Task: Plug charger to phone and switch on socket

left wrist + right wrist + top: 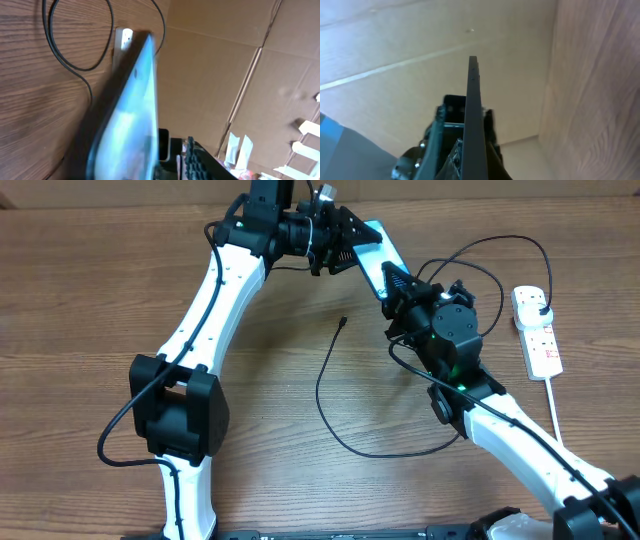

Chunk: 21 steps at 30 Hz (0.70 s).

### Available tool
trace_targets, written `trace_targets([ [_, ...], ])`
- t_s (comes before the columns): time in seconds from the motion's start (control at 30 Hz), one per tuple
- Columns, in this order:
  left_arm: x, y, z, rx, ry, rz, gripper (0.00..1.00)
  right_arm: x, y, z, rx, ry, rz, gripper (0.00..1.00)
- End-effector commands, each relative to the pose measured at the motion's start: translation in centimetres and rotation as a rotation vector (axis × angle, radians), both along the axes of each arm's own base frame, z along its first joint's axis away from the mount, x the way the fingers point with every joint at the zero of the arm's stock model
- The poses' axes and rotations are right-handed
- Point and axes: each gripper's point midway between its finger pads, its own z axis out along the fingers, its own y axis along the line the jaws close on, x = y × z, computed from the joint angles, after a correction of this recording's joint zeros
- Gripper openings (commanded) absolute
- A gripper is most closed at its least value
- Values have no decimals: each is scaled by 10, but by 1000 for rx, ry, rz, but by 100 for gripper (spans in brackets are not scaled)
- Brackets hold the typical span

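Slim black-edged smartphone with lit blue screen (380, 250) held above wooden counter (80, 280) at 12 o'clock. Right fingers (396, 282) clamp its edge. Left fingers (342, 242) beside it, grip can't tell. Thin black charger cable (322, 385) loops centre, white power strip (538, 330) at 3 o'clock.

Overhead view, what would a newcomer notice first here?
The lit phone, held up in the air at the far middle; it also fills the middle of the left wrist view. Next, the black charger lying loose in a loop in the middle, its tip unplugged, and the white socket at the right edge.
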Motion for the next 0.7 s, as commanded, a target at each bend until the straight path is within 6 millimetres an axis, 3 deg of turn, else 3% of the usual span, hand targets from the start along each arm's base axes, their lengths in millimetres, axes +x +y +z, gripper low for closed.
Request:
trace_targets([
  [0.0,1,-3,11,3,-44,5,37,2,9,13,41,-23,31,4],
  [0.2,3,-2,10,13,-53,14,27,2,9,12,40,-22,33,4],
  [0.47,7,-1,5,43,-60,45,4,2,9,12,40,-22,33,4],
  [0.67,8,-2,5,48,-62,49,4,2,9,12,40,-22,33,4],
])
